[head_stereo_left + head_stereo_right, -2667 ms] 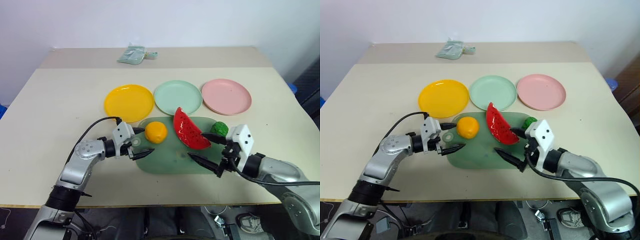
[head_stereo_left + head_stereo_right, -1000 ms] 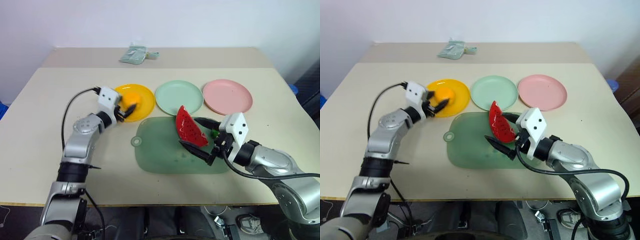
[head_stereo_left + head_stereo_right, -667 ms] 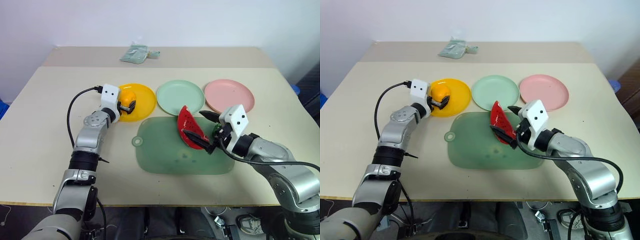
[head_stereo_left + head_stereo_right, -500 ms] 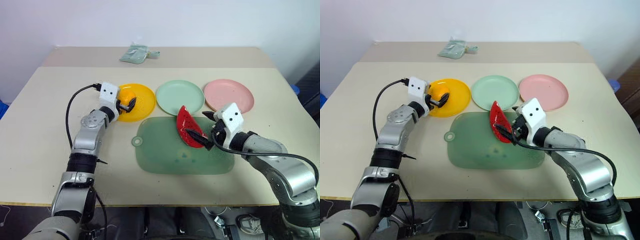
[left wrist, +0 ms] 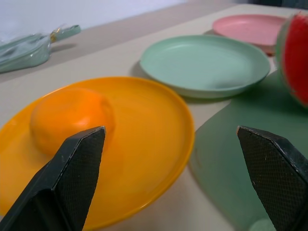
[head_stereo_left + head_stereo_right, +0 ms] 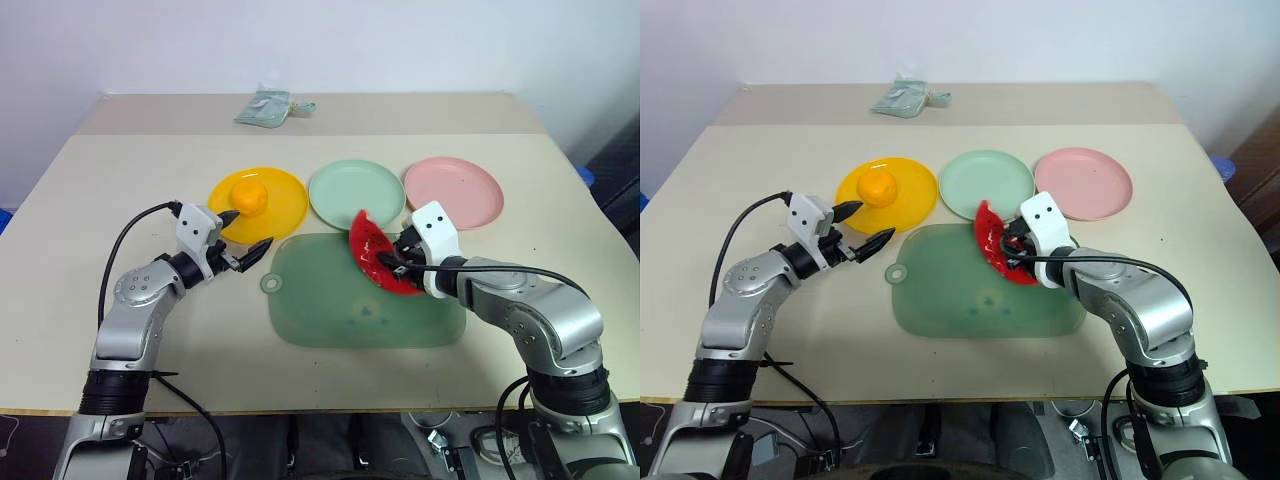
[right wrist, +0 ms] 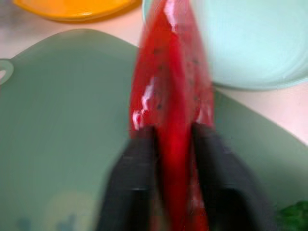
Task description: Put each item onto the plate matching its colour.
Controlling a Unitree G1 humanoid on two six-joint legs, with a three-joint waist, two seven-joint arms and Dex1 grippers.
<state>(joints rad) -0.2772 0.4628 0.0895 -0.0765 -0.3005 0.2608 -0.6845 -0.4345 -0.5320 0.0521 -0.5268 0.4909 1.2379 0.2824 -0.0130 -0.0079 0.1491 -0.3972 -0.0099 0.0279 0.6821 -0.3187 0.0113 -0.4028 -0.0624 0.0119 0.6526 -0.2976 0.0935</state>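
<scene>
The head's stereo pair looks forward and down over the whole table. Each wrist camera sits low and close, both sharing the mint green plate.

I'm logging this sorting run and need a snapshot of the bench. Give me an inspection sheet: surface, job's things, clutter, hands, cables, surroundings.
Surface: beige table with a green tray near the front edge.
Job's things: orange sits on the yellow plate; green plate and pink plate are bare; watermelon wedge stands over the tray; a bit of the green vegetable shows to the right of the wedge.
Clutter: plastic bag at the far edge.
Hands: left hand open, near the yellow plate; right hand shut on the wedge.
Cables: black cable looping over the left arm.
Surroundings: pale wall behind the table.
</scene>
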